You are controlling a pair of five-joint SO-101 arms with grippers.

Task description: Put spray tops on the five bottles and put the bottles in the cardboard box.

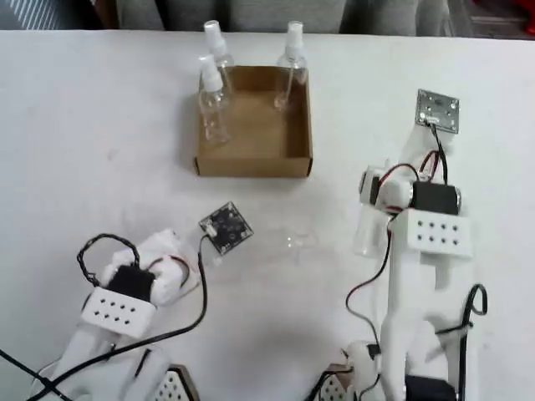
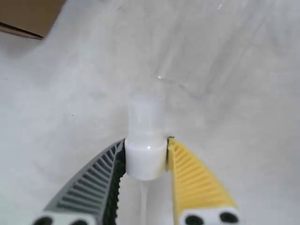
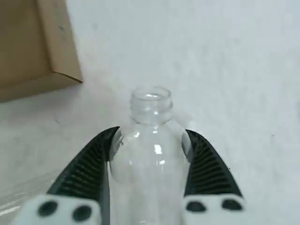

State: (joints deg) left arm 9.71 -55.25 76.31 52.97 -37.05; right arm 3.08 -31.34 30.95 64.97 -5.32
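Observation:
My left gripper (image 2: 146,149) is shut on a white spray top (image 2: 146,119) just above the table. Ahead of it lies a clear bottle (image 2: 211,61) on its side, faint in the high view too (image 1: 298,240). My right gripper (image 3: 150,138) is shut on the body of an uncapped clear bottle (image 3: 151,105), whose open neck points away from the fingers; from above this bottle (image 1: 366,232) sits to the right of the lying one. The cardboard box (image 1: 297,117) stands at the table's far middle with three bottles with spray tops (image 1: 213,96) upright in it.
The box's corner (image 2: 28,16) shows beyond my left gripper, and its side wall (image 3: 58,47) lies close to the held bottle. Loose black cables (image 1: 196,292) trail from the left arm. White tabletop (image 1: 100,125) spreads left of the box.

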